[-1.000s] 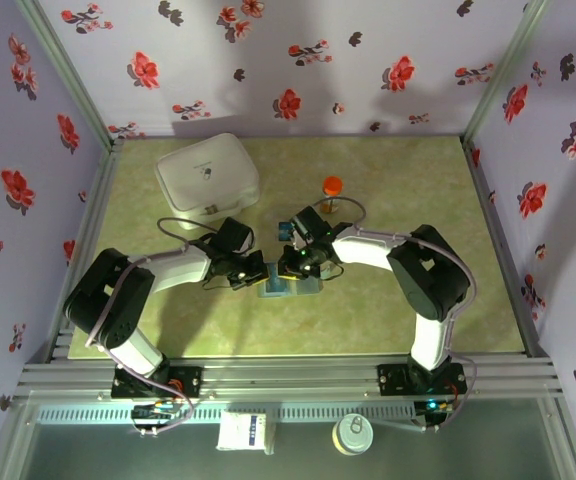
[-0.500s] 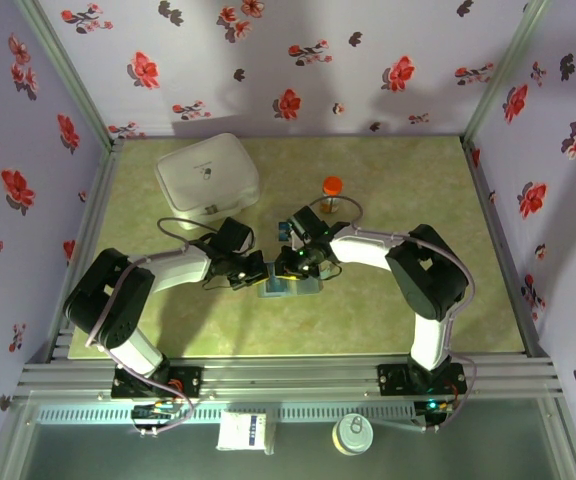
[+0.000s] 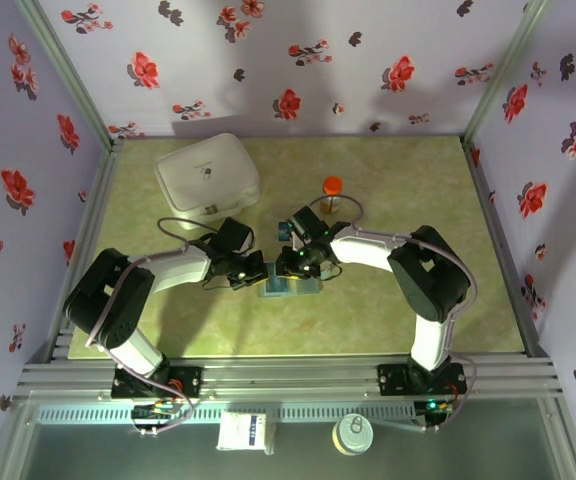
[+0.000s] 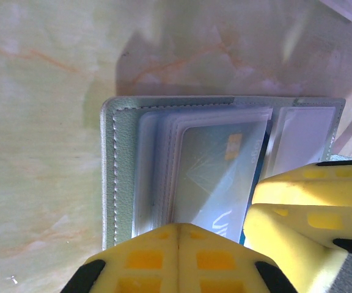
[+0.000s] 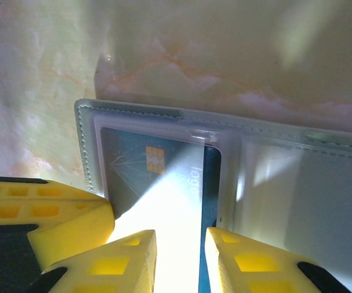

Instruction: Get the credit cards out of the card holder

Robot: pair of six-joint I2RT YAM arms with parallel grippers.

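Here the card holder (image 4: 118, 183) is lying open on the table (image 3: 448, 200), a blue-teal credit card (image 5: 139, 165) sitting in its clear pocket. The left gripper (image 4: 177, 231), fingers together, is resting on the holder's edge; the right gripper (image 5: 180, 238), fingers slightly apart, is poised over the card's end.

Matt, stitched card holder (image 4: 112, 183) with glossy clear plastic sleeves (image 4: 154, 177) over a shiny plastic credit card (image 4: 219, 159).

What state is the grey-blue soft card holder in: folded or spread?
Spread: the card holder lies flat, both pocket panels facing up, teal card inside.
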